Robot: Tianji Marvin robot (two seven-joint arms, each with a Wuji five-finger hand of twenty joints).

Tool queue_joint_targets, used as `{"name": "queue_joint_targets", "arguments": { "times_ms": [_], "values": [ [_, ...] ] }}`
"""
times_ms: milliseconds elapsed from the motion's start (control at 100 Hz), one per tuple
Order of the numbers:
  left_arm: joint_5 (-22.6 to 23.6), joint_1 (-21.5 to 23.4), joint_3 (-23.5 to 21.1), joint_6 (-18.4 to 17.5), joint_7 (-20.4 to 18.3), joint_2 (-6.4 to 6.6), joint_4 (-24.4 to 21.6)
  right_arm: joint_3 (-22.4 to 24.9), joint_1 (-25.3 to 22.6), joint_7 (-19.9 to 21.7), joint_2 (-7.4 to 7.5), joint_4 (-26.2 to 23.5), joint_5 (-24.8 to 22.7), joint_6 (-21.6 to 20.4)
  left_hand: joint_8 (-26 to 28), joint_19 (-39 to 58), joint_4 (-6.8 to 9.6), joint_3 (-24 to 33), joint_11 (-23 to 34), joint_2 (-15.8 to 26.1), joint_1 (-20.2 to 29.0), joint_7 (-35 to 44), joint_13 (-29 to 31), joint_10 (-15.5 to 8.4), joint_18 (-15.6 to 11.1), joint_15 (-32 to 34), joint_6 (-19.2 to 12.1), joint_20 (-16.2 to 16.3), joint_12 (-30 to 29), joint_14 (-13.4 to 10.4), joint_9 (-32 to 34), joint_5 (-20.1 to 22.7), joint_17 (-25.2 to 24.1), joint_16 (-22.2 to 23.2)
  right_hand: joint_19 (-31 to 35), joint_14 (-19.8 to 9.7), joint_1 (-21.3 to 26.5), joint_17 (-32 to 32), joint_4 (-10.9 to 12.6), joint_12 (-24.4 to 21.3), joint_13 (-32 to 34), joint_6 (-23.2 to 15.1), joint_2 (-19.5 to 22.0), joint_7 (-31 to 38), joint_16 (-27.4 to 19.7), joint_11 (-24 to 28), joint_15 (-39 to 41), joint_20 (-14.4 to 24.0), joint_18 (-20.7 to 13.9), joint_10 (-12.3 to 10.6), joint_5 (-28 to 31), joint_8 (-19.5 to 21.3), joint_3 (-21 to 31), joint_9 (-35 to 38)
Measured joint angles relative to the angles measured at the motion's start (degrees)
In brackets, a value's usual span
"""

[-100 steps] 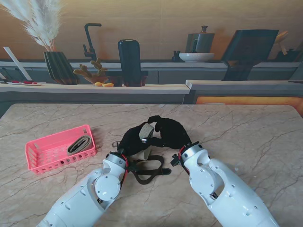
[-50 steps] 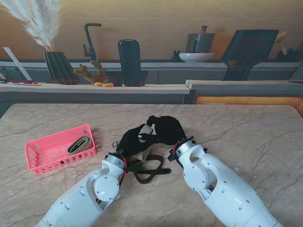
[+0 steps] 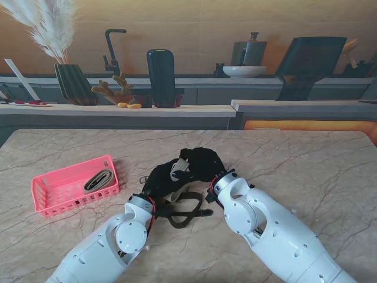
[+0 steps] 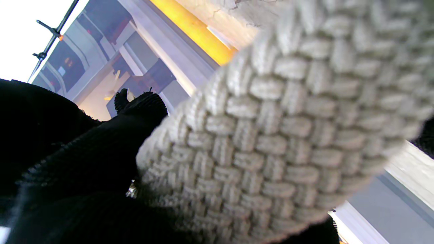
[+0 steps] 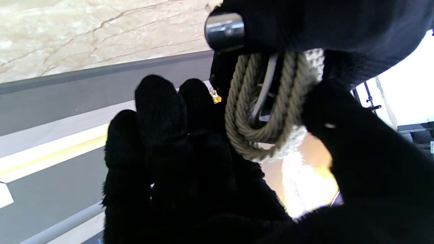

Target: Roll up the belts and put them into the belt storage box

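Stand view: the right hand [image 3: 200, 164] is seen drawn closer to the left hand [image 3: 160, 180] than a second ago, its wrist turned inward; this is judged to mean another turn wound onto the belt [image 3: 178, 169], rolling still in progress. Both black-gloved hands are met near the counter [image 3: 306, 171] middle, fingers curled round the pale coil. A dark strap loop [image 3: 185, 213] is left trailing on the counter toward the near edge, between the forearms. The box [image 3: 70, 186], pink, is set toward the left edge, well apart from the hands, with one rolled belt [image 3: 98, 180] already inside.

Left wrist view: the frame is filled by the belt's woven cream face [image 4: 288, 135], pressed against gloved fingers [image 4: 101, 152]; the hand is grasping it.

Right wrist view: several coiled turns [image 5: 268, 112] and a metal buckle end [image 5: 224, 31] are clamped between thumb and fingers [image 5: 162, 135]; the right hand is closed on the belt.
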Motion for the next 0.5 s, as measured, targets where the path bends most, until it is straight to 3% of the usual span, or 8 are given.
{"name": "queue_joint_targets", "arguments": {
  "times_ms": [20,150,290,350,410,440,460,500],
  "values": [
    [-0.1,0.04,-0.04,0.06,0.0,-0.01,-0.01,-0.06,0.0,0.11,0.0,-0.05,0.48,0.2,-0.01,0.0,0.0,0.0,0.01,0.0,0.0,0.03,0.01,0.0,0.0,0.0,0.0,0.0,0.0,0.0,0.0,0.0,0.0,-0.02,-0.22,-0.24,0.6,0.0,-1.13,-0.06,0.06,0.0,-0.31,0.17,-0.18,-0.28,-0.61,0.0,-0.34,-0.38,-0.13,-1.14,0.13,0.14],
    [-0.64,0.29,-0.18,0.48,0.0,-0.03,-0.16,-0.65,0.16,0.2,-0.1,-0.1,2.48,1.34,-0.02,0.0,0.0,0.0,0.33,-0.02,0.07,0.22,0.01,0.01,0.03,0.0,0.0,0.0,0.01,0.0,0.0,0.03,0.01,-0.04,-0.45,-1.18,4.0,2.16,-3.09,-1.23,3.17,0.22,-1.29,2.49,-0.92,-1.68,-2.98,-0.02,-1.08,-2.17,-0.63,-6.33,0.45,4.15],
    [-0.88,0.39,-0.35,0.6,0.02,-0.07,-0.24,-0.59,0.09,-0.08,-0.58,0.05,3.31,1.87,-0.85,-0.07,0.0,-1.0,0.33,-0.02,0.15,0.23,-0.43,0.36,0.2,-1.43,0.0,0.0,-0.08,1.03,-0.07,0.04,-2.11,-0.16,-0.45,-1.44,4.66,2.74,-4.25,-1.81,3.69,0.22,-1.44,3.5,-1.33,-1.68,-2.97,-0.02,-1.21,-2.55,-0.62,-6.49,0.48,4.8],
    [-1.37,0.4,-0.35,0.77,-0.2,-0.08,-0.5,-0.1,-0.28,-0.3,-0.76,-0.06,3.2,1.8,-3.52,-1.03,0.0,-2.74,-3.05,0.02,0.17,-2.97,-3.49,1.65,1.01,-4.26,0.0,0.0,-1.38,2.91,-2.78,-0.02,-4.9,-0.29,-0.45,-1.77,5.31,2.76,-4.31,-1.81,3.69,-0.29,-1.86,3.86,-1.35,-1.68,-2.97,-0.02,-1.76,-2.79,-0.62,-6.47,0.49,4.81],
    [-1.88,0.36,-0.36,0.84,-1.1,-0.08,-0.84,0.9,-1.03,-0.42,-0.9,-0.48,3.15,1.48,-5.75,-3.02,0.0,-3.21,-8.94,1.6,-1.97,-11.09,-7.32,2.76,1.63,-7.48,0.0,0.16,-3.43,4.26,-7.35,-1.37,-7.87,-0.18,-0.45,-1.84,6.24,2.77,-4.32,-1.8,3.68,-0.44,-2.04,3.94,-1.35,-1.75,-2.97,-0.02,-1.88,-2.82,-0.6,-6.25,0.49,4.81],
    [-1.98,0.27,-0.35,0.82,-1.48,-0.09,-0.89,1.54,-1.53,-0.52,-0.95,-0.78,3.21,1.2,-6.68,-3.76,0.53,-3.67,-12.4,3.13,-3.81,-17.02,-8.99,2.87,1.84,-8.85,0.0,0.4,-4.93,4.75,-10.01,-3.2,-9.17,-0.16,-0.45,-1.96,6.62,2.77,-4.32,-1.68,3.66,-2.24,-2.06,5.21,-1.35,-2.19,-2.97,-0.02,-2.01,-3.14,-0.52,-4.87,0.49,4.81],
    [-2.01,0.18,-0.32,0.77,-1.65,-0.1,-0.89,1.89,-1.85,-0.56,-0.96,-1.03,3.27,1.03,-7.96,-4.34,1.16,-4.29,-15.0,3.73,-4.66,-21.46,-10.07,2.95,2.15,-10.06,-0.51,0.56,-5.74,4.91,-11.93,-5.37,-9.93,-0.16,-0.45,-2.32,6.62,2.77,-4.32,-1.66,3.63,-7.9,-2.16,6.39,-1.35,-2.22,-2.97,-0.02,-2.5,-3.66,0.83,-3.6,0.49,4.81],
    [-2.03,-0.07,-0.26,0.61,-2.03,-0.1,-0.93,2.5,-2.53,-0.56,-0.95,-1.57,3.32,0.6,-9.49,-5.25,1.16,-4.85,-19.62,3.82,-5.15,-27.76,-12.74,3.45,2.37,-12.36,-1.33,0.7,-8.54,5.21,-15.54,-7.7,-11.57,-0.16,-0.46,-2.65,6.62,2.77,-4.32,-1.58,3.63,-11.35,-2.18,6.78,-1.35,-2.24,-2.97,-0.01,-2.91,-4.38,0.87,-2.46,0.43,4.81]
  ]
}}
